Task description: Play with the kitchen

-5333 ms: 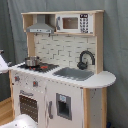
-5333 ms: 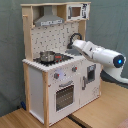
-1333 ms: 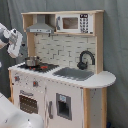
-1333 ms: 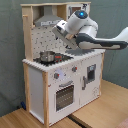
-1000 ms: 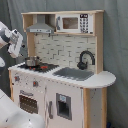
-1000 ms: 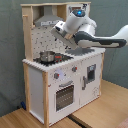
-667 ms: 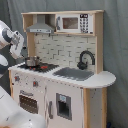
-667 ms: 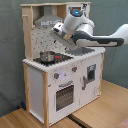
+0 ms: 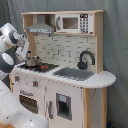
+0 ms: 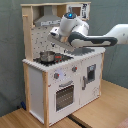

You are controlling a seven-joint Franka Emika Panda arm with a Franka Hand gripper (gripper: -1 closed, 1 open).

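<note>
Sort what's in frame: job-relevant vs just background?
Job-relevant:
- the kitchen, with pot on its stovetop, faucet, sink, knobs, oven door, microwave
- gripper, above the pot

Background:
- grey curtain
- wooden tabletop

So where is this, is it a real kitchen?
Probably not a real one: it looks like a lab or test room. The kitchen is a toy of white panels and light wood, a robot arm reaches over its little pot, and a plain grey curtain hangs behind.
</note>
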